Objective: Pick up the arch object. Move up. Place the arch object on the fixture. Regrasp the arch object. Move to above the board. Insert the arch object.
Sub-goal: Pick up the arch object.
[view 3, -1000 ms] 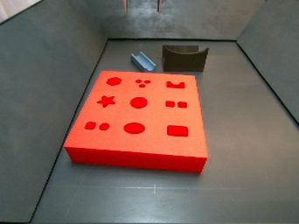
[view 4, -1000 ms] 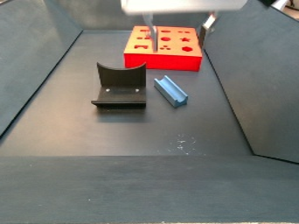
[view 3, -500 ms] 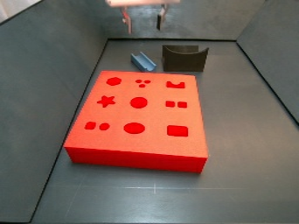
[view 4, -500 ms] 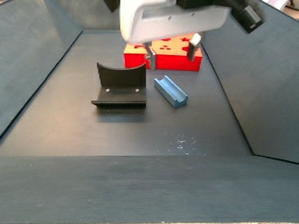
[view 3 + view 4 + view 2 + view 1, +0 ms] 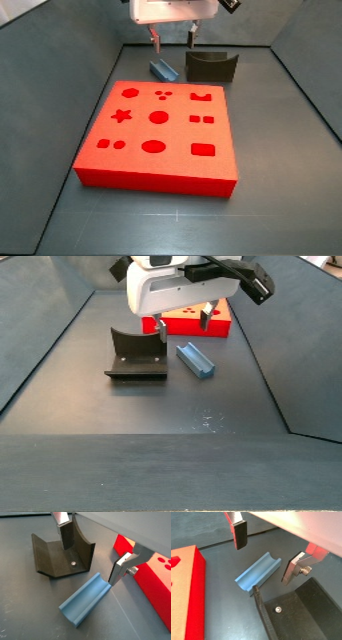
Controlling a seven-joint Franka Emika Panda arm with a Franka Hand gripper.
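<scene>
Pincer (image 5: 264, 557) spread, hovering above arch object (image 5: 259, 572).

The hand (image 5: 179, 325) hangs open above the arch object (image 5: 197, 359), which lies on the floor between the fixture (image 5: 136, 355) and the board (image 5: 195, 318).

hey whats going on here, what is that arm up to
A Franka arm's gripper hangs open over the arch object, a small blue-grey block lying on the floor between the red board and the dark fixture. Its fingers are still above the block, not touching it, so nothing is grasped yet. The board's recesses all look empty. It appears set to go for the pick-up.
</scene>
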